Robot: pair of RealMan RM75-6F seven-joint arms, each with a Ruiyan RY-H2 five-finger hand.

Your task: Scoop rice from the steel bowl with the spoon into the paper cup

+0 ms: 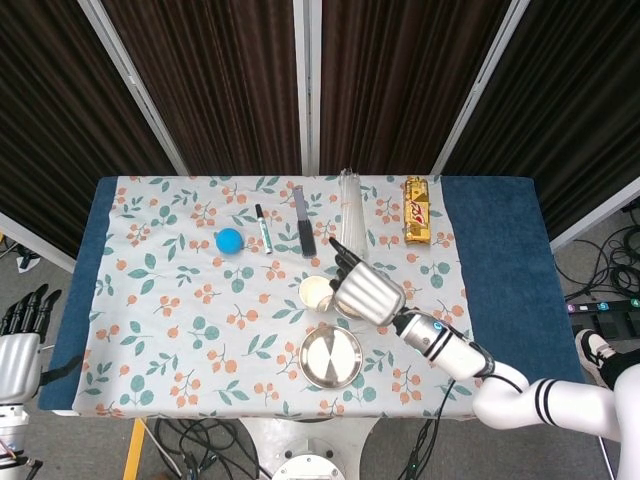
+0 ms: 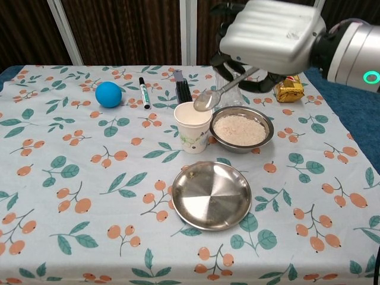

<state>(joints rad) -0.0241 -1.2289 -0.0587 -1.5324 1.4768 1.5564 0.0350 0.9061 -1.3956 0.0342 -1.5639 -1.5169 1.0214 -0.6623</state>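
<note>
My right hand [image 2: 273, 35] hovers above the steel bowl [image 2: 241, 129] of white rice and grips the handle of a metal spoon [image 2: 208, 100]. The spoon slants down to the left, and its bowl hangs just over the right rim of the white paper cup [image 2: 193, 126], which stands left of the steel bowl. From the head view, the right hand [image 1: 365, 290] covers the steel bowl, with the paper cup [image 1: 316, 292] beside it. I cannot tell what the spoon carries. My left hand [image 1: 22, 330] hangs off the table's left edge, fingers apart and holding nothing.
An empty steel plate [image 2: 211, 195] lies in front of the cup and bowl. Behind them are a blue ball [image 2: 108, 94], a marker [image 2: 144, 92], a dark bar [image 2: 183, 89], a clear tube [image 1: 349, 205] and a gold snack pack [image 2: 289, 89].
</note>
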